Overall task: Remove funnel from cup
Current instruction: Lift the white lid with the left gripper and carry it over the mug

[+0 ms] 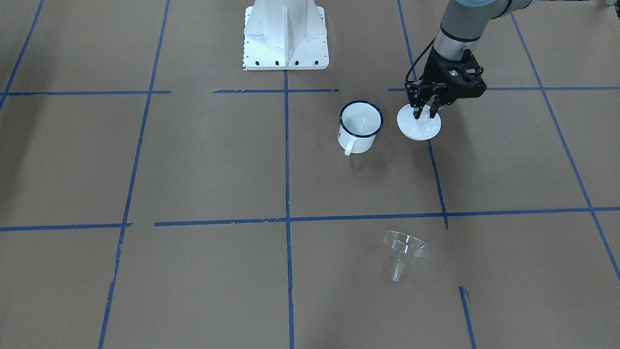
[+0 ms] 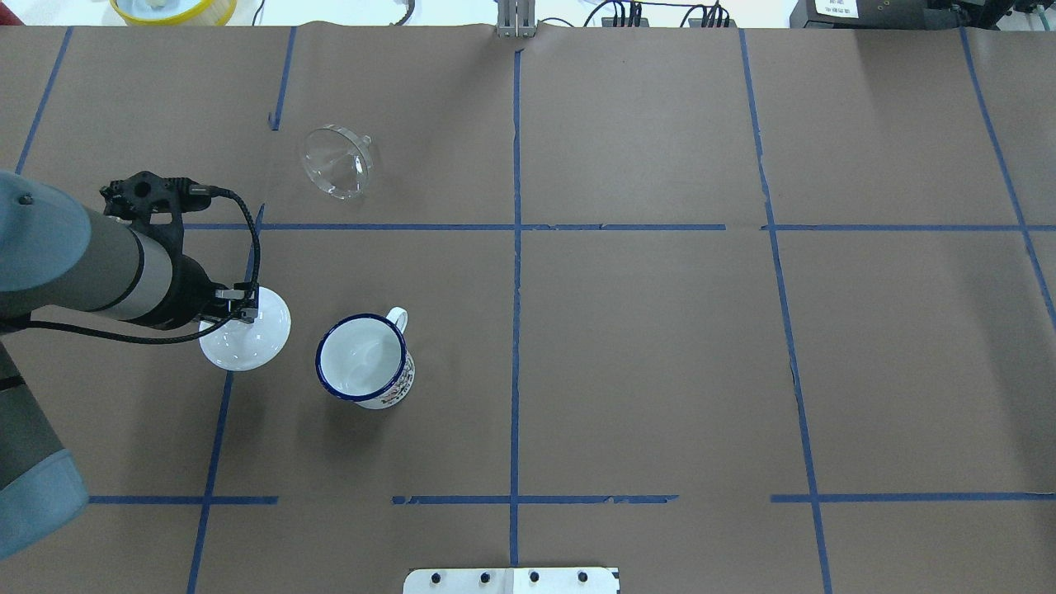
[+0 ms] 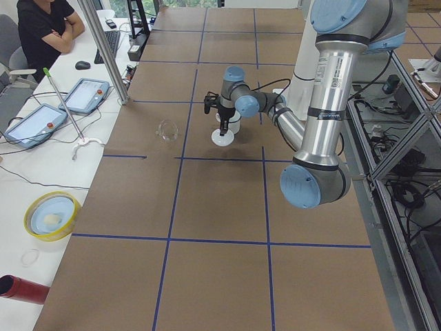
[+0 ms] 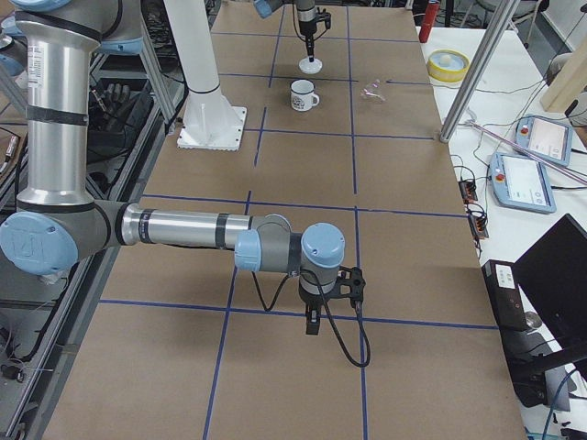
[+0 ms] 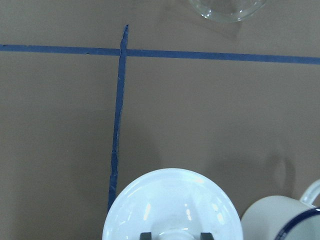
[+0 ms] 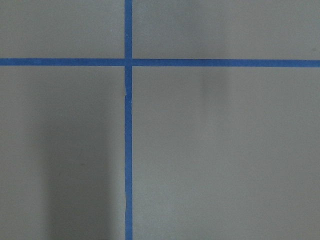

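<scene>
The clear funnel point(image 1: 406, 247) lies on its side on the brown table, well apart from the cup; it also shows in the overhead view point(image 2: 337, 161) and at the top edge of the left wrist view point(image 5: 227, 7). The white enamel cup point(image 1: 361, 126) with a dark blue rim stands upright and empty point(image 2: 363, 360). My left gripper point(image 1: 425, 115) is beside the cup, shut on the knob of a white round lid point(image 1: 419, 127), which is well above the table. My right gripper point(image 4: 313, 325) hangs far off over bare table; I cannot tell if it is open or shut.
The robot's white base plate point(image 1: 286, 53) is bolted behind the cup. Blue tape lines point(image 1: 286, 160) divide the table into squares. A yellow bowl point(image 3: 48, 214), tablets and an operator point(image 3: 45, 27) are at the side bench.
</scene>
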